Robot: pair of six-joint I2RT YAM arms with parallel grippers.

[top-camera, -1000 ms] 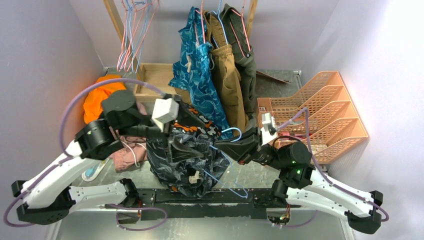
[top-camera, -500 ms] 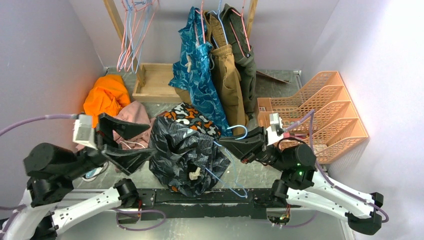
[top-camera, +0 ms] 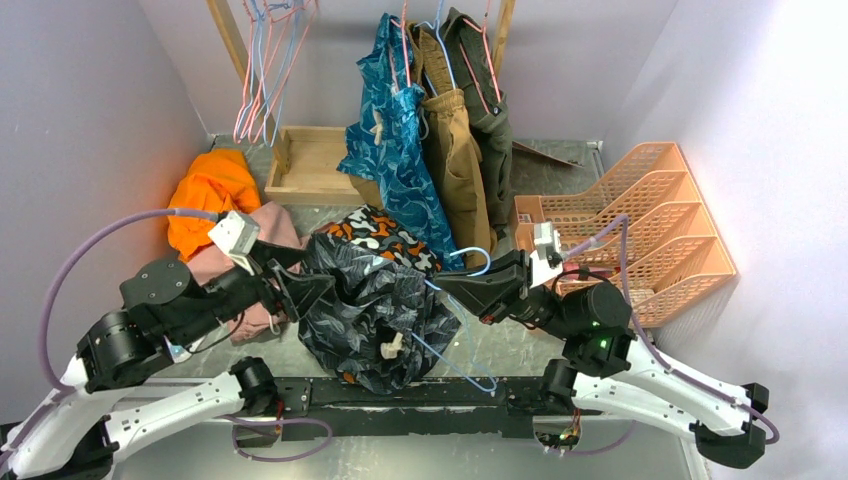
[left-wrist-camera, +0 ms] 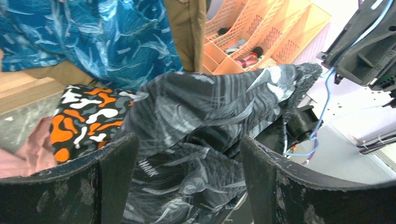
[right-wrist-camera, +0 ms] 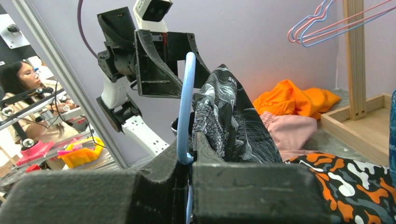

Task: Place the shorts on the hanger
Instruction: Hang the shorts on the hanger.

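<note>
The dark charcoal shorts (top-camera: 368,312) with grey-white leaf print hang bunched at mid-table, the cream drawstring showing low on them. The light-blue hanger (top-camera: 476,262) runs from its hook down into the fabric. My right gripper (top-camera: 462,290) is shut on the hanger wire (right-wrist-camera: 186,100) just below the hook, the shorts (right-wrist-camera: 236,123) draped right behind it. My left gripper (top-camera: 305,280) is open at the shorts' left edge. In the left wrist view its fingers (left-wrist-camera: 114,179) stand wide apart with the shorts (left-wrist-camera: 201,135) between and ahead of them, nothing gripped.
Black-orange-white shorts (top-camera: 385,232) lie behind the charcoal shorts. Teal-blue shorts (top-camera: 395,140) and brown and green garments hang at the back. Orange cloth (top-camera: 205,190) and pink cloth (top-camera: 268,225) lie left. A wooden tray (top-camera: 310,160), spare hangers (top-camera: 265,60) and an orange file rack (top-camera: 640,220) stand around.
My left gripper was over the shorts, pulled back far to the left, and has now come right again to the shorts' left edge, open. The right gripper holds the hanger almost still.
</note>
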